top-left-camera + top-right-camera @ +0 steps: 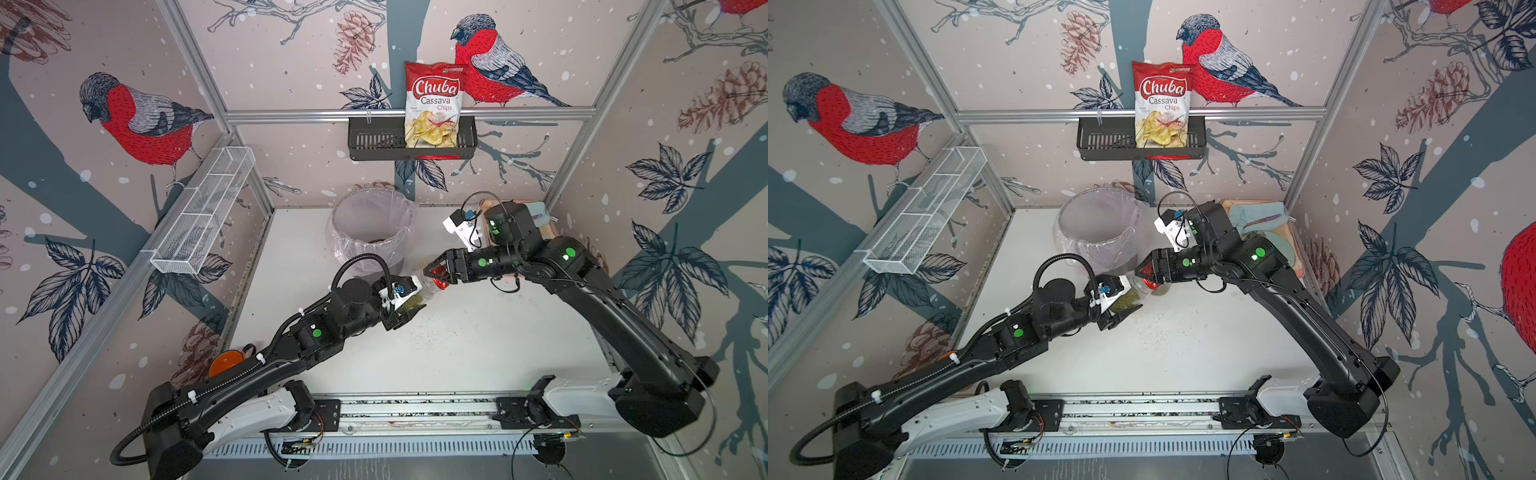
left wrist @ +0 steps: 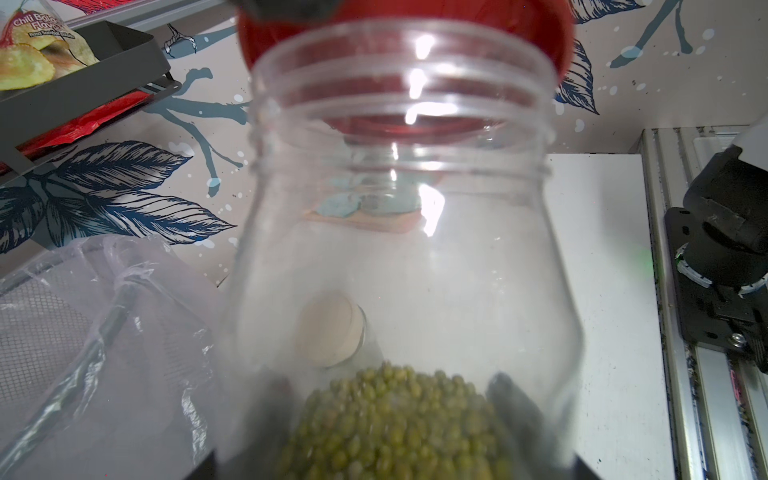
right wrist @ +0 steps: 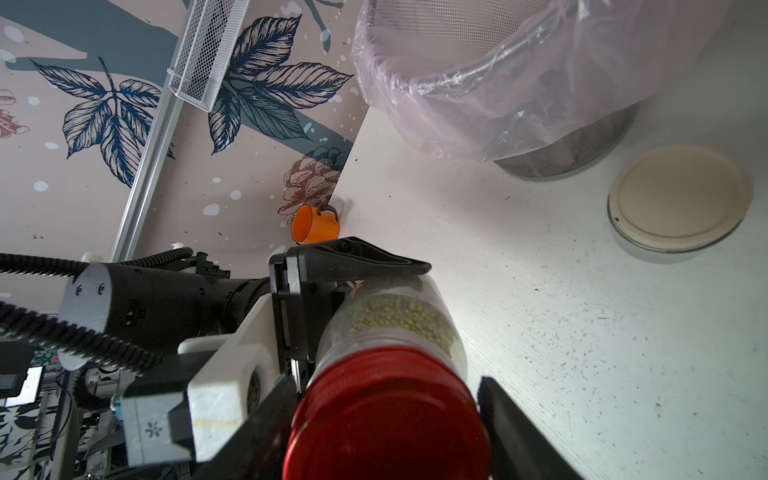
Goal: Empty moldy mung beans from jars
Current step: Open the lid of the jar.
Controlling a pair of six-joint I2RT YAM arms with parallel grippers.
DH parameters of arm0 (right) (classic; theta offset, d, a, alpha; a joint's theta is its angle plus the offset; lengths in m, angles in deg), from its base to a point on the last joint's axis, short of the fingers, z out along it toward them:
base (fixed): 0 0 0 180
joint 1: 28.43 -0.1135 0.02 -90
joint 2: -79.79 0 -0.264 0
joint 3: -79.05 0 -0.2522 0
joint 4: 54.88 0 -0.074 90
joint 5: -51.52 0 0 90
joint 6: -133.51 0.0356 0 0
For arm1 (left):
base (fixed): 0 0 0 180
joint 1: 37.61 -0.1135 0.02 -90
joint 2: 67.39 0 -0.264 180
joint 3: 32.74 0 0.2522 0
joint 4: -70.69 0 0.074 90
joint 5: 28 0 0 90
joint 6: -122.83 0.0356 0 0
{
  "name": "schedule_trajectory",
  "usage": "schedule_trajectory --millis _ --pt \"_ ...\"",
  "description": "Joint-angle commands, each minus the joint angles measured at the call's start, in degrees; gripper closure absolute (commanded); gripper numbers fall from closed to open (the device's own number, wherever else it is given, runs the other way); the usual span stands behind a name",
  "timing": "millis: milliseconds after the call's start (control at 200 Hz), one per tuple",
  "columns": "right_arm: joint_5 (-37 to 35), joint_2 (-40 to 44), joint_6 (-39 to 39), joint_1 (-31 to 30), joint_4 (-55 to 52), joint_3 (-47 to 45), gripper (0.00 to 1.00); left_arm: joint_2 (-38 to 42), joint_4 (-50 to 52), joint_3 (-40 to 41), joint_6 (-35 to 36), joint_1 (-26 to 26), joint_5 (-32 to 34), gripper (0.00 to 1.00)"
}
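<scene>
The left fingers (image 3: 353, 257) clamp the tilted jar (image 1: 424, 286) over the worktop (image 1: 457, 353) near the bin (image 1: 340, 237), mung beans (image 2: 399, 424) pooled at its base. The right fingers (image 3: 511, 424) are open around its red lid (image 3: 386, 415). Best pull the lid straight off, mouth kept raised. Only the left wrist view shows bare neck threads.

Both top views bright, evenly lit; soft shadows on counter (image 1: 457, 353); edges bowed by wide lens. Left wrist: jar (image 2: 399, 249) close, blurred, white glare streaks on neck. Right wrist dimmer; red lid (image 3: 386, 419) out of focus.
</scene>
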Motion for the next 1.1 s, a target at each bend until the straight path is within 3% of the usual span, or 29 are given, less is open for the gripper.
schedule_trajectory --millis 0,750,895,1096 --pt "2.3 0.6 0.8 0.4 3.3 -0.7 0.32 0.2 -2.7 -0.1 0.3 -0.1 -0.2 0.42" --pt "4.3 1.5 -1.1 10.5 3.7 -0.4 0.34 0.3 -2.1 -0.7 0.0 0.0 -0.6 0.43" --pt "1.1 0.3 -2.8 12.1 1.2 1.3 0.35 0.5 -2.0 -0.7 0.3 0.0 -1.1 0.43" --pt "-9.0 -2.6 -4.8 14.2 0.6 3.2 0.38 0.7 -2.5 -1.0 0.3 0.0 -1.4 0.43"
